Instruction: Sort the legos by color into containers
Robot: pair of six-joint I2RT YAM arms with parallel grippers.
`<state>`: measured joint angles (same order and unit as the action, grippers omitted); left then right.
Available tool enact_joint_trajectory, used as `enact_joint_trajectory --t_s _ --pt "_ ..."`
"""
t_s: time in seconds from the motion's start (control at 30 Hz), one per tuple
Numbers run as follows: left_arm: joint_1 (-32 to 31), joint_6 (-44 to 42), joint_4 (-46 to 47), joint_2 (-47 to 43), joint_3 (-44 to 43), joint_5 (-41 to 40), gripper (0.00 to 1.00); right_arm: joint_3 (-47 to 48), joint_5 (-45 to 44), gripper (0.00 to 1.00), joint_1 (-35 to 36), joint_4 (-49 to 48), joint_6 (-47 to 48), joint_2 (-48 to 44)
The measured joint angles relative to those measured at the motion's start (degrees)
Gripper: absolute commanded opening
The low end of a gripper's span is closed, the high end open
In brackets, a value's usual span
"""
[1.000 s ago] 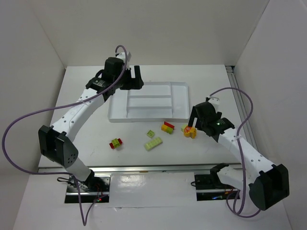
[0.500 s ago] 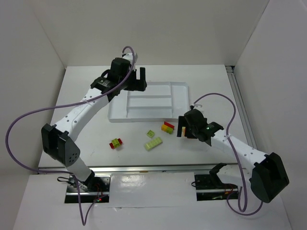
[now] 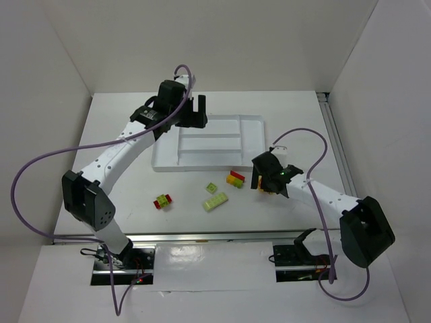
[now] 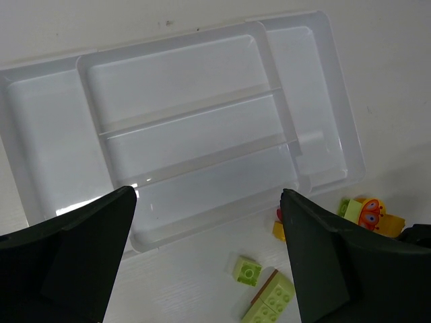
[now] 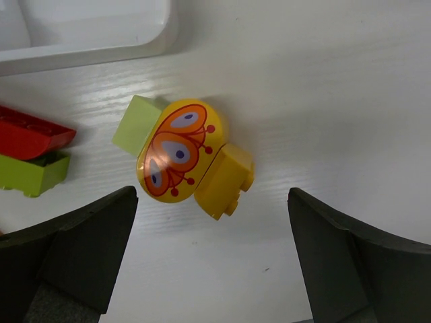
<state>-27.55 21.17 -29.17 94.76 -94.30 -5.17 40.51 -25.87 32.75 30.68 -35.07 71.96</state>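
Note:
The white tray (image 3: 253, 128) lies at the table's middle back, its compartments empty in the left wrist view (image 4: 202, 128). My left gripper (image 3: 193, 111) hangs open and empty above the tray's far left part (image 4: 209, 195). My right gripper (image 3: 264, 180) is open above a yellow butterfly-printed lego stack (image 5: 178, 148), with a yellow brick (image 5: 227, 176) and a light green brick (image 5: 137, 121) joined to it; the fingers do not touch it. A red-yellow-green stack (image 3: 235, 177), a small green brick (image 3: 211, 187), a long green brick (image 3: 215, 200) and a red-green-yellow stack (image 3: 162, 200) lie in front of the tray.
White walls enclose the table on the left, back and right. The tray's near right corner (image 5: 135, 33) is just beyond the butterfly stack. A red-on-green stack (image 5: 30, 151) lies to its left. Purple cables loop off both arms.
My right gripper has swung left and turned, and now sits over the butterfly stack. My left gripper has shifted slightly right over the tray's far edge. The legos have not moved.

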Motion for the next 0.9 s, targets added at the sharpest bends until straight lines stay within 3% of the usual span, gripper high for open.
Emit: enact_joint_trajectory --t_s 0.23,0.53,0.9 --pt "0.0 0.0 -0.3 1.1 0.0 1.0 1.0 0.4 -1.7 1.0 0.0 -4.6 5.4 1.5" --pt "0.0 0.0 -0.5 1.5 0.0 2.1 1.0 -1.6 4.2 1.0 -0.5 -13.0 11.8 3.3" --pt "0.0 0.0 -0.5 2.8 -0.7 2.8 1.0 -3.3 9.1 0.99 3.5 -12.6 7.1 3.2"
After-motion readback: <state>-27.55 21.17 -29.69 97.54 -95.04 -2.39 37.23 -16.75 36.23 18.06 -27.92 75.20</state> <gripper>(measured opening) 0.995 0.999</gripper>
